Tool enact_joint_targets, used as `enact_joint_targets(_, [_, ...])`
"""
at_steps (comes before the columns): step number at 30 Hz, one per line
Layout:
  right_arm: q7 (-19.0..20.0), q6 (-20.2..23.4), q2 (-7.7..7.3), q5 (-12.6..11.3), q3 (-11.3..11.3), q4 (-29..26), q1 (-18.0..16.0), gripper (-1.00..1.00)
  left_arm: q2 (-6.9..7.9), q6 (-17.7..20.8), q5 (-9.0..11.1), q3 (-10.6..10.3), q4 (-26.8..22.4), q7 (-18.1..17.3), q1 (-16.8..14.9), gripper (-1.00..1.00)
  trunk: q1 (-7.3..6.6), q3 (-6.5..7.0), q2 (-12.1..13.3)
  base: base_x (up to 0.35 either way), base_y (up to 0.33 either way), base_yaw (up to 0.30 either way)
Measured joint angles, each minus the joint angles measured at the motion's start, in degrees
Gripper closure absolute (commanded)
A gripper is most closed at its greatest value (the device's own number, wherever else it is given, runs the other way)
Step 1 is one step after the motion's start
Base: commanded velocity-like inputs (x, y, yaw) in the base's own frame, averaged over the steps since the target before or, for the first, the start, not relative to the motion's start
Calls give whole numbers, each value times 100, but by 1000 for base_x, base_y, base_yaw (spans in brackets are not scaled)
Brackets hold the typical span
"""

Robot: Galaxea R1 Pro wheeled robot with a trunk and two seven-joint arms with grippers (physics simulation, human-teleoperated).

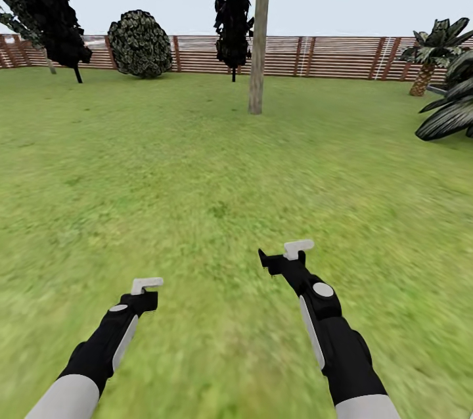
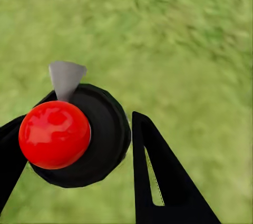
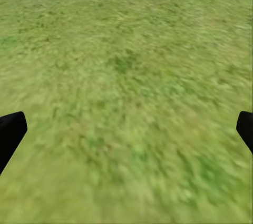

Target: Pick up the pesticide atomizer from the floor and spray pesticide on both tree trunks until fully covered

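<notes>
Both arms low in frame over lawn (image 1: pixel 197 176); right gripper (image 3: pixel 126 129) spread wide, left gripper (image 1: pixel 146 285) holding the atomizer

Head faces fence (image 1: pixel 328 54); wrists (close) overlook grass (image 3: pixel 126 76).

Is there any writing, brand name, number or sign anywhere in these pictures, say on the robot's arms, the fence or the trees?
None: no text shows in any view.
The left gripper and right gripper are plain black, grey and white, without markings.
The wooden fence bears only bare slats.
The tree trunk carries no sign or tag.
The red ball seen by the left wrist camera is unmarked.
</notes>
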Motion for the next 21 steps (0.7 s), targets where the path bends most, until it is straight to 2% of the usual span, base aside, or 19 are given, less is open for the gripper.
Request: enact_joint_targets(21, [0, 2, 0, 0, 4, -2, 0, -100, -1, -9, -2, -7, 0, 0, 0, 100, 0, 0, 0, 338, 0, 0])
